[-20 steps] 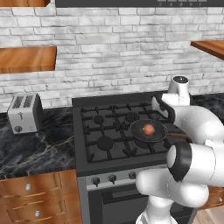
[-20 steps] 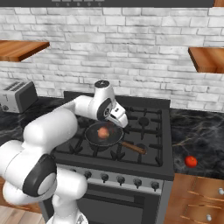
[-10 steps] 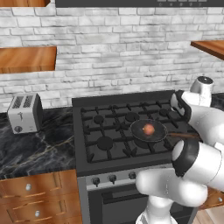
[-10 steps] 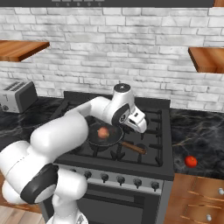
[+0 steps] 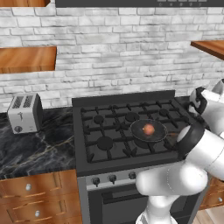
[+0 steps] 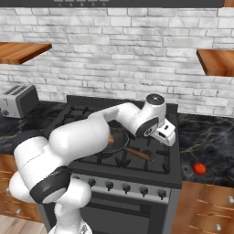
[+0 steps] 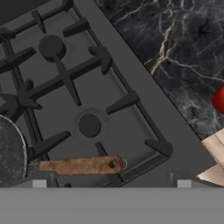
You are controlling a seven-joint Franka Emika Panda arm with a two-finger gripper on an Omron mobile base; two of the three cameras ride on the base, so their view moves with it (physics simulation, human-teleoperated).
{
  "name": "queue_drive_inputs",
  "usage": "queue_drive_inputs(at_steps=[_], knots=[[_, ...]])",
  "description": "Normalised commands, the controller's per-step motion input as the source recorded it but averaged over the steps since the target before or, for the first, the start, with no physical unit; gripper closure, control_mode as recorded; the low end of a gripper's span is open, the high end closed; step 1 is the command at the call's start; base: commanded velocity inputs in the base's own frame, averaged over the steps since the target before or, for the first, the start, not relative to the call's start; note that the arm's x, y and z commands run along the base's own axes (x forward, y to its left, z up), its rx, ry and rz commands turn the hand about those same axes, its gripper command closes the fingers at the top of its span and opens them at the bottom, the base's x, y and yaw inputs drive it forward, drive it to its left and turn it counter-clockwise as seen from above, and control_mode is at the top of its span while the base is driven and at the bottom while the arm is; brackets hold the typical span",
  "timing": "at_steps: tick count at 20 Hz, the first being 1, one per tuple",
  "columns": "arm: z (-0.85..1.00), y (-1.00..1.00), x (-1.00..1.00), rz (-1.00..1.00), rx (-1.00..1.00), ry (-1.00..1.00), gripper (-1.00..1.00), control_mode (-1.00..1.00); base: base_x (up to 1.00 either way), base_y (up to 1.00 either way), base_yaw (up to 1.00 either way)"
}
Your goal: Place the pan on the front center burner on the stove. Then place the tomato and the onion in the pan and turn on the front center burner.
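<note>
With jaws spread wide, carry the gripper (image 6: 165,133) right of the pan (image 5: 148,130) to the tomato (image 6: 199,168), then descend squarely and pinch gently.

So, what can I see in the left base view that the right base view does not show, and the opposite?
Left base view alone: the onion lying in the pan, in plain sight. Right base view alone: the tomato on the dark counter right of the stove, and the open gripper above the stove's right side. Both show the pan, the stove, the toaster and the brick wall.
</note>
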Motion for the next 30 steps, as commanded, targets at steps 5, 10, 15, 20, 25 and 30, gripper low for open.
queue_drive_inputs(at_steps=[5, 10, 15, 20, 25, 30], knots=[[-0.05, -0.61, -0.45, 0.02, 0.05, 0.0, -1.0, -1.0, 0.0, 0.0, 0.0], [-0.06, -0.59, -0.32, 0.02, 0.04, 0.0, -1.0, -1.0, 0.0, 0.0, 0.0], [-0.06, -0.57, -0.16, 0.03, 0.04, 0.0, -1.0, -1.0, 0.0, 0.0, 0.0], [-0.19, -0.46, 0.0, 0.03, 0.03, 0.0, -1.0, -1.0, 0.0, 0.0, 0.0], [-0.29, -0.37, 0.0, 0.01, 0.02, 0.01, -1.0, -1.0, 0.0, 0.0, 0.0], [-0.21, -0.37, 0.05, 0.0, 0.02, 0.03, -1.0, -1.0, 0.0, 0.0, 0.0]])
